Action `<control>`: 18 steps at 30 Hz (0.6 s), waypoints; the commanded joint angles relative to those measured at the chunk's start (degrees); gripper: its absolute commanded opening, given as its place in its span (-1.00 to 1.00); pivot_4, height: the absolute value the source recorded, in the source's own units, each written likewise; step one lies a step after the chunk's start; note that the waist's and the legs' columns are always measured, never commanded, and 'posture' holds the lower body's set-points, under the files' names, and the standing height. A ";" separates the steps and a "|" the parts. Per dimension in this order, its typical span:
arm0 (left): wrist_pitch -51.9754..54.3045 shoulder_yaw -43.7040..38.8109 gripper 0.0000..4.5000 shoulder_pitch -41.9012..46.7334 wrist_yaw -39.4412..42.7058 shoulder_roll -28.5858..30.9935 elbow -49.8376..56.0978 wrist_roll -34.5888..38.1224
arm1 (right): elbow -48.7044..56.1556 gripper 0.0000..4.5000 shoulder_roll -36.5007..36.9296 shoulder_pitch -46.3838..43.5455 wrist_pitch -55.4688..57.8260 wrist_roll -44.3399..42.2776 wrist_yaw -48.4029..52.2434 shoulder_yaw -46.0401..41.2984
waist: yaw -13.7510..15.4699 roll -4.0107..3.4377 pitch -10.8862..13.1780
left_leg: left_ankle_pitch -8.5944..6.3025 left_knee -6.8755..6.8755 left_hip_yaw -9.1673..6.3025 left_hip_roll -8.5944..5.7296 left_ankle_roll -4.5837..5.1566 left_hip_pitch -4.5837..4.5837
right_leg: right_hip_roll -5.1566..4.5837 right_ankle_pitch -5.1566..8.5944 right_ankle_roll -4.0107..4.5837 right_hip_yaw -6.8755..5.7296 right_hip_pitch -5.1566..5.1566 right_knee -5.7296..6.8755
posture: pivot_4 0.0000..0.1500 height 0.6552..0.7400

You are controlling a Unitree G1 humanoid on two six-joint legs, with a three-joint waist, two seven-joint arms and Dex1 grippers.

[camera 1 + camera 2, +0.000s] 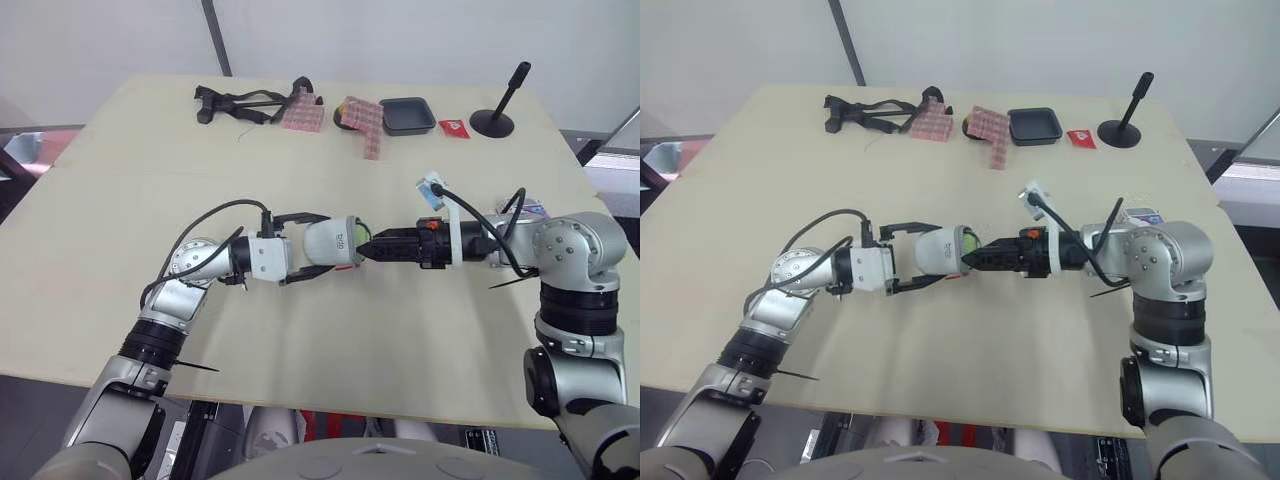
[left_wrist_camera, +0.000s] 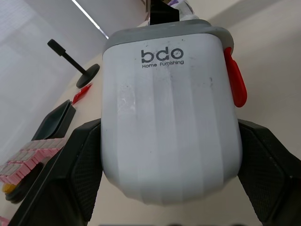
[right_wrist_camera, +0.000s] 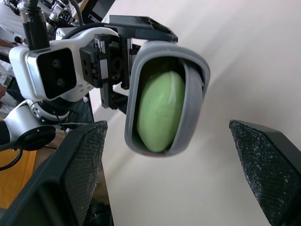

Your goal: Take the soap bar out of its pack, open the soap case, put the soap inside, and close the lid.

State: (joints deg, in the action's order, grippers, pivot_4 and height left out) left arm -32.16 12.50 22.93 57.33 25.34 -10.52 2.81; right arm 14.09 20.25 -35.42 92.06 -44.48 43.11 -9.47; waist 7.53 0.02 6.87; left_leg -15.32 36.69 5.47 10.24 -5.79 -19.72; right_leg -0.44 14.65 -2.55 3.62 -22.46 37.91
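Above the middle of the table (image 1: 120, 230), my left pincer (image 1: 322, 244) had the soap case (image 2: 169, 122) clamped between its two fingers, one on each narrow side, and held it clear of the tabletop. Its fingertips showed in the left wrist view, against the left and right sides of the case. A red tab (image 2: 235, 77) stuck out from one side of the case near its grey rim.

The open mouth of the case faced my right pincer (image 1: 366, 250). The green soap (image 3: 160, 110) sat inside it, only its rounded front showing and the rest sunk in the case. My right pincer pointed straight at that mouth, its tips just in front of it. Its fingers stood wide apart and held nothing. I could not tell whether they touched the rim.

Behind my right forearm lay a small blue and white thing (image 1: 533, 208), mostly hidden, and I could not make out what it was. Along the far edge stood a black tray (image 1: 407, 115) and a black stand (image 1: 495, 115).
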 commanded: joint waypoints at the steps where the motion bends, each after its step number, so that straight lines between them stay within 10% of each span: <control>1: 0.39 -0.45 0.54 0.30 -0.93 0.22 1.99 1.77 | 1.64 0.98 -0.80 -0.81 0.44 -3.06 -2.05 -0.61 | 0.03 -0.02 0.01 | 0.00 -0.01 0.00 0.00 0.00 0.00 | 0.00 0.00 0.00 0.00 0.00 0.00 | 1.00 1.00; 18: -0.09 -0.52 0.54 1.35 -1.49 0.12 1.40 1.12 | 0.25 0.98 -4.15 -0.37 0.44 -8.21 -9.46 0.44 | -0.08 -0.02 0.01 | 0.01 -0.08 0.04 0.00 -0.03 0.07 | -0.01 0.00 0.00 0.01 0.01 -0.02 | 1.00 1.00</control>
State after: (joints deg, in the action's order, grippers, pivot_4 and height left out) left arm -30.91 12.49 23.01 56.70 25.25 -10.42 2.81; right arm 13.85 15.88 -35.38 92.06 -50.94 33.84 -8.82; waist 7.45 0.00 6.89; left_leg -15.31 36.60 5.51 10.24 -5.82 -19.65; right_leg -0.45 14.65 -2.55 3.63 -22.46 37.90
